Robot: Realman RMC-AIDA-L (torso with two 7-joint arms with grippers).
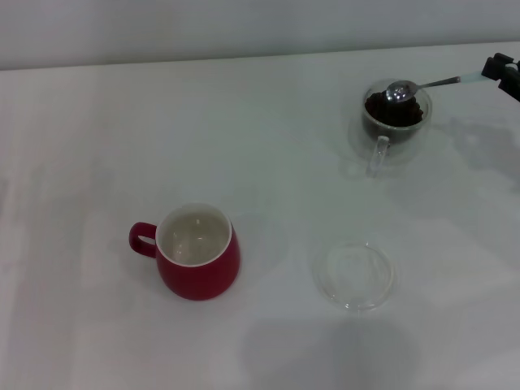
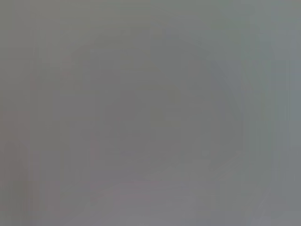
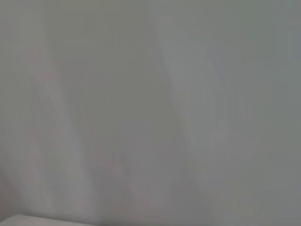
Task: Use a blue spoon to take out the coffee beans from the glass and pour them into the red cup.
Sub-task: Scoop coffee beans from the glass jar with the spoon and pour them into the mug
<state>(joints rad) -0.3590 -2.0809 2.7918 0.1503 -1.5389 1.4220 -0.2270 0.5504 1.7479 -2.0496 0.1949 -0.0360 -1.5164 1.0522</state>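
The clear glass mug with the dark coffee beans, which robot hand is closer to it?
Right. The right gripper sits just beside the clear glass mug, holding the blue-handled metal spoon over its coffee beans. The left gripper is not in view.

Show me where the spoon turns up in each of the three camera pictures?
Head view: the spoon is at the upper right, its bowl over the beans in the glass, its handle reaching to the right claw at the edge.
Left wrist view: not in it; only blank grey.
Right wrist view: not in it; only blank pale surface.
Shared landmark: none.
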